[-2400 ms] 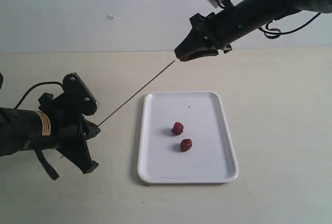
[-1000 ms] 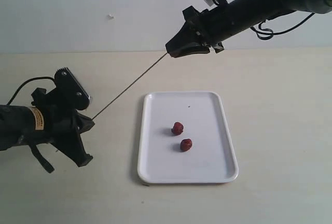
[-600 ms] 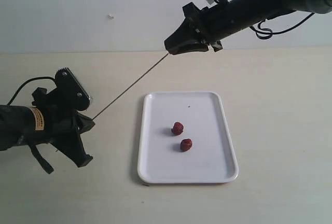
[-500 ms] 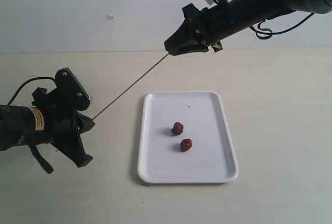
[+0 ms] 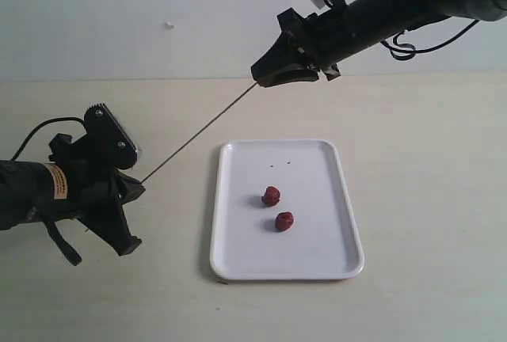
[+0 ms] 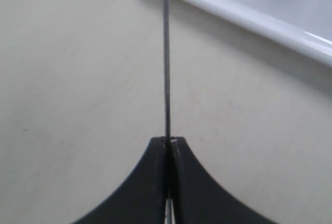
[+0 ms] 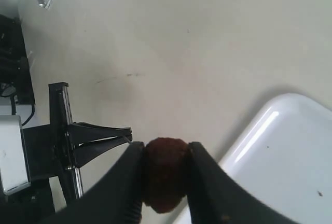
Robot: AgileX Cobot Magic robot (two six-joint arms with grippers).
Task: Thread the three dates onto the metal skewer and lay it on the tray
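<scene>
The thin metal skewer [image 5: 198,130] slants up from my left gripper [image 5: 138,187], which is shut on its lower end, to my right gripper [image 5: 257,78]. In the left wrist view the skewer [image 6: 166,53] runs straight out from the closed left gripper [image 6: 168,140]. My right gripper [image 7: 164,149] is shut on a dark reddish-brown date [image 7: 165,172], at the skewer's upper tip; the skewer itself is hidden behind that date. Two more dates [image 5: 271,195] [image 5: 284,221] lie on the white tray [image 5: 238,256], whose corner [image 7: 290,151] shows below the right gripper.
The tray's rim [image 6: 244,19] lies close beside the skewer in the left wrist view. The left arm's black gripper body [image 7: 78,143] shows in the right wrist view. Bare beige tabletop surrounds the tray, with a pale wall behind.
Over the last second the arms have hardly moved. Nothing new has appeared on the tray.
</scene>
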